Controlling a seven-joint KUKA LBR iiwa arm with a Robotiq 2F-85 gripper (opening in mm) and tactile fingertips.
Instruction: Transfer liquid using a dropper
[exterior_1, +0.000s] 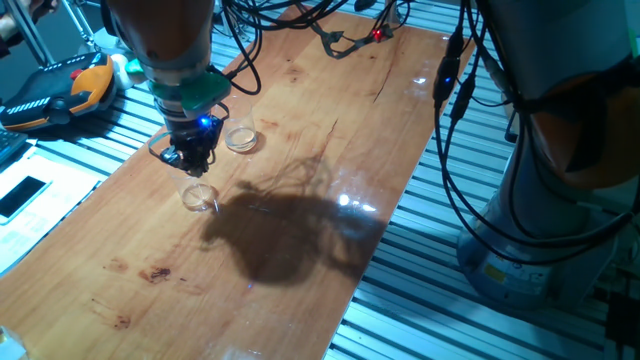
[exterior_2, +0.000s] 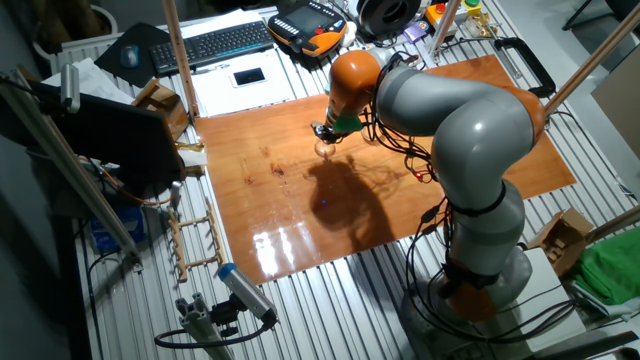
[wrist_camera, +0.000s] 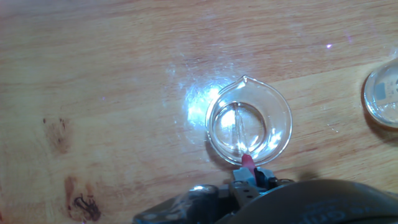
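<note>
Two clear cups: one (wrist_camera: 249, 124) right under the gripper (wrist_camera: 247, 177), one (wrist_camera: 382, 93) off beside. One dropper (wrist_camera: 246, 163) pinched in closed fingers, tip down in near cup. Wooden tabletop (exterior_1: 300, 120), cluttered lab.

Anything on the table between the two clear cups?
Nothing: bare wood separates the spouted cup under the gripper from the second cup, shown in the hand view.

In the hand view the gripper (wrist_camera: 249, 182) is cut off at the bottom edge, its jaws closed on the dropper, and the right-hand cup (wrist_camera: 382, 93) runs off the frame.
</note>
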